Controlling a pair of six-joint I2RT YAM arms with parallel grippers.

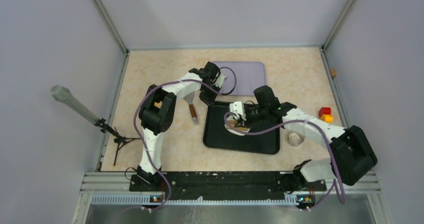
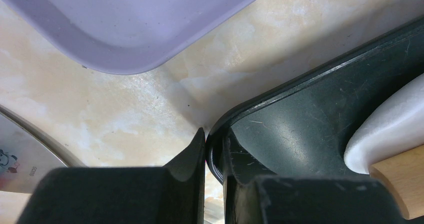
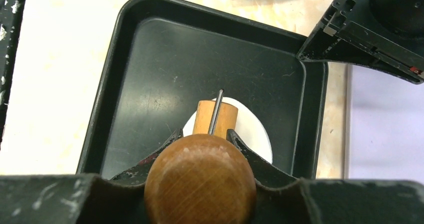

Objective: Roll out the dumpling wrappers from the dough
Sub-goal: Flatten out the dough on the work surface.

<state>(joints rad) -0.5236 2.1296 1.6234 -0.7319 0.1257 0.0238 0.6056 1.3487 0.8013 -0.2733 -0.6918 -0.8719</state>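
Two arms split the work. The left end effector (image 2: pixel 214 146) is clamped on the rim of the black tray (image 2: pixel 300 129) at its far left corner, seemingly to steady it. Inside the tray lies the dough (image 3: pixel 252 129), a flattened white round. The right end effector (image 3: pixel 202 140) grips a wooden rolling pin (image 3: pixel 200 184) resting on the dough. The pin's long axis points straight ahead from this nearer arm, so rolling should probably run crosswise.
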